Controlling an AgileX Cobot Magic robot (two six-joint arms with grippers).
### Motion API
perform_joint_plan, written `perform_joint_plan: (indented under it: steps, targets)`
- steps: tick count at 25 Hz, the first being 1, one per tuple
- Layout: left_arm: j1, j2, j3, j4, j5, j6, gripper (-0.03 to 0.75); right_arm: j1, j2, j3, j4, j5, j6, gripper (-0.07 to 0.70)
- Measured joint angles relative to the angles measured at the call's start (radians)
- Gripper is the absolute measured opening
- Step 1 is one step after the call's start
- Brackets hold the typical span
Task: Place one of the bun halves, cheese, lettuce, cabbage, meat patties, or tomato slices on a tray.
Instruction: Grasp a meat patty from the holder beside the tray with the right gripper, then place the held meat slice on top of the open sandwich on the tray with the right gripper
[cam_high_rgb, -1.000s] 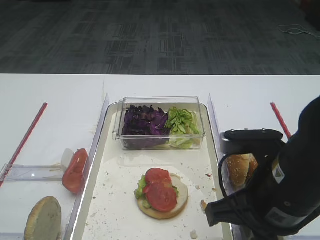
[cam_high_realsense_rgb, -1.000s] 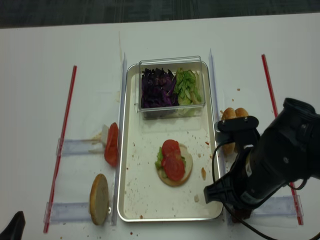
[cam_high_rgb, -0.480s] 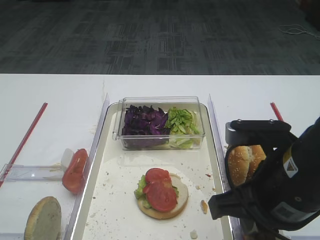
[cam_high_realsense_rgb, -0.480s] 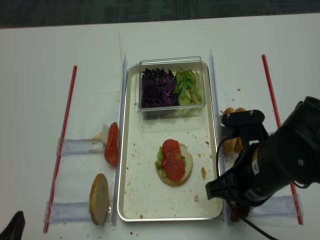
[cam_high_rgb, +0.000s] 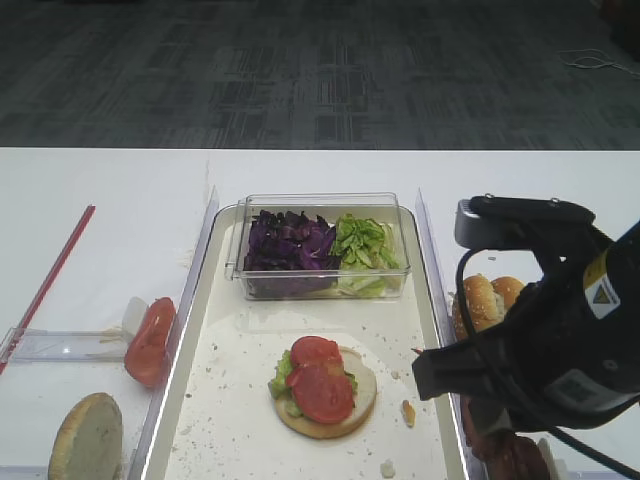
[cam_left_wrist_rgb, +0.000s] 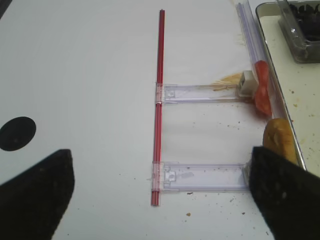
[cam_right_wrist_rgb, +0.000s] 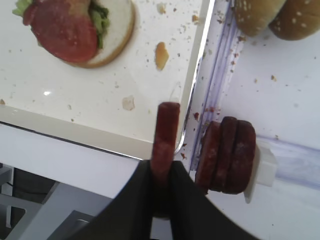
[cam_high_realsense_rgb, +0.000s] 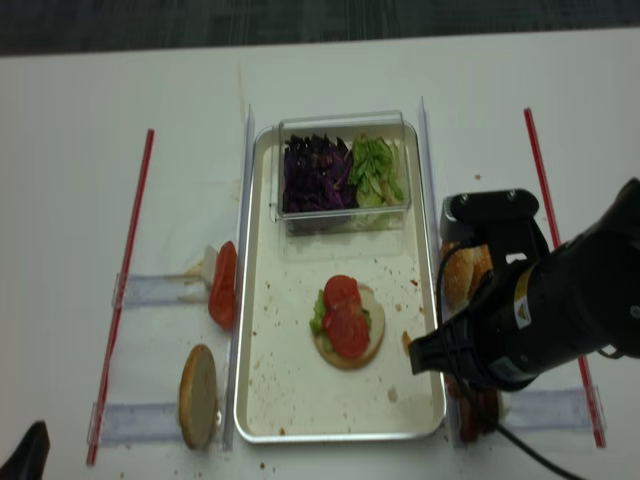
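Our right gripper (cam_right_wrist_rgb: 161, 172), clamped on one upright meat patty (cam_right_wrist_rgb: 165, 131), hangs at the tray (cam_right_wrist_rgb: 75, 127) rim, stacked bun (cam_right_wrist_rgb: 107, 30) lying up-left.

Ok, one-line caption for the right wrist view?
Right tool shut on a meat patty held on edge over the tray rim, three more patties standing beside it.

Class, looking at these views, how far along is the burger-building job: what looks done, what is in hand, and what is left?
Done: a bun half lies on the tray, topped with lettuce and tomato slices. In hand: the right gripper is shut on a meat patty, held on edge beside the remaining patties. Left: setting that patty on the tray.
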Motion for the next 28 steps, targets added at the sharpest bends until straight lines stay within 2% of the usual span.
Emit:
perform_joint_plan:
  steps: [5,11,15,28]
  targets:
    - [0.000,0.000,0.000,0.000,0.000,0.000,0.685,0.000,0.000,-0.002,-0.026,0.002,0.004,0.121]
    - [0.000,0.000,0.000,0.000,0.000,0.000,0.685,0.000,0.000,-0.002,-0.142,0.002,0.084,0.121]
    - [0.000,0.000,0.000,0.000,0.000,0.000,0.685,-0.025,0.000,-0.002,-0.165,0.000,0.093,0.121]
    - [0.000,0.000,0.000,0.000,0.000,0.000,0.685,-0.247,0.011,-0.014,-0.142,0.030,-0.101,0.121]
